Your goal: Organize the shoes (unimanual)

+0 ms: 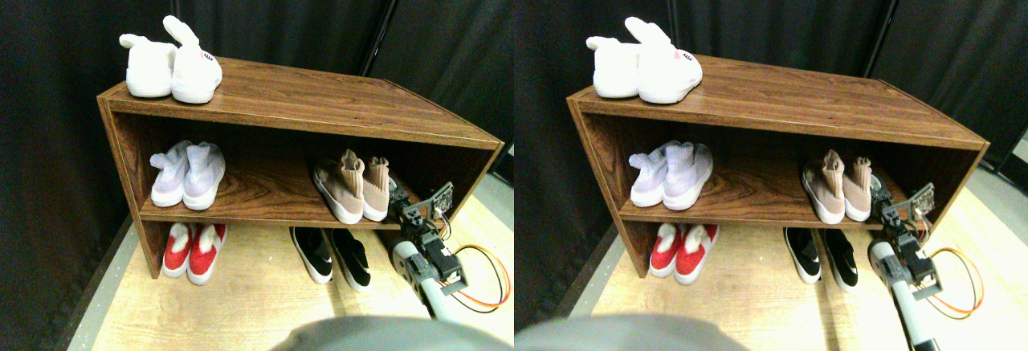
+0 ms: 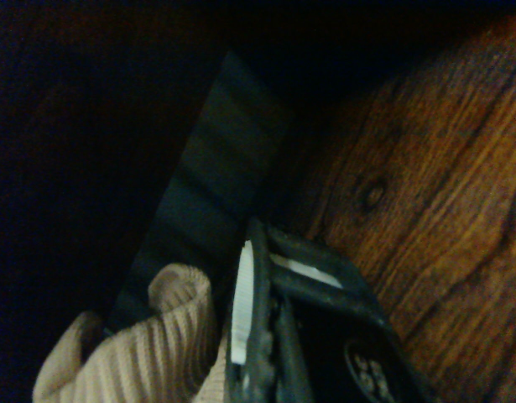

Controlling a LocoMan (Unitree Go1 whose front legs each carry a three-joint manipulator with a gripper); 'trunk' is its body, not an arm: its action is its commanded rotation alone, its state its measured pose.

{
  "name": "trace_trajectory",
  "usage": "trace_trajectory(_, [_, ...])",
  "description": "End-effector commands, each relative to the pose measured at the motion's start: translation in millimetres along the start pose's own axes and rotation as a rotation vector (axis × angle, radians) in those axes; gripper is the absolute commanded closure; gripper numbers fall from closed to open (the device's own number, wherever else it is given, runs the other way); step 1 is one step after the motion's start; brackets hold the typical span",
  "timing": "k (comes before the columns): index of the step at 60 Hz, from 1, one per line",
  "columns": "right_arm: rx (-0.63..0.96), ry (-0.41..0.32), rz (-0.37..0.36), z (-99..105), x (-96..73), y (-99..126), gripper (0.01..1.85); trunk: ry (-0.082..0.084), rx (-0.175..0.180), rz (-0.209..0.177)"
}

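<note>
Wrist view: hand [image 2: 266, 336] beside tan knit shoe [image 2: 148, 336] on wooden shelf [image 2: 425, 210]; grip state cannot be told.

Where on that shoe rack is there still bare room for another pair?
The rack top is bare right of the white slippers. The shelf is free between the pale sneakers and tan sneakers. Its right end is crowded by the tool.

Legible text: none.
Labels, brands, numbers, signs: none can be read in either view.
</note>
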Motion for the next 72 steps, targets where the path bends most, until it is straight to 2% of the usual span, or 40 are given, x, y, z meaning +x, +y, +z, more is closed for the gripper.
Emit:
trace_trajectory(1, [-0.009,-0.024,0.04,6,3.4,4,1.8,0.019,-0.002,0.005])
trace_trajectory(12, [-0.05,-0.046,0.049,20,4.1,4,1.8,0.017,0.004,-0.002])
trace_trajectory(18, [-0.021,-0.063,0.058,25,2.0,6,1.8,0.014,0.008,-0.007])
trace_trajectory(27, [-0.041,-0.046,0.11,32,-4.0,10,1.8,0.014,0.013,-0.014])
trace_trajectory(35, [-0.068,-0.061,0.14,35,-17.6,16,1.8,0.016,0.02,-0.023])
trace_trajectory(38, [-0.085,-0.029,0.168,36,-24.4,20,1.8,0.016,0.022,-0.024])
trace_trajectory(42, [-0.09,-0.024,0.192,37,-30.8,22,1.8,0.018,0.026,-0.029])
trace_trajectory(49, [-0.065,-0.028,0.233,36,-51.0,28,1.8,0.021,0.027,-0.033])
trace_trajectory(54, [-0.07,0.033,0.28,37,-66.4,29,1.8,0.027,0.029,-0.036])
trace_trajectory(58, [-0.072,0.028,0.294,38,-75.4,29,1.8,0.031,0.03,-0.04])
trace_trajectory(60, [-0.086,0.051,0.31,39,-81.8,29,1.8,0.031,0.03,-0.04])
trace_trajectory(66, [-0.105,0.026,0.329,41,-95.4,29,1.8,0.039,0.034,-0.043])
trace_trajectory(69, [-0.122,0.035,0.34,41,-100.0,28,1.8,0.039,0.034,-0.043])
trace_trajectory(70, [-0.134,0.054,0.359,42,-105.4,27,1.8,0.045,0.037,-0.043])
trace_trajectory(72, [-0.125,0.076,0.376,43,-107.7,25,1.8,0.045,0.037,-0.043])
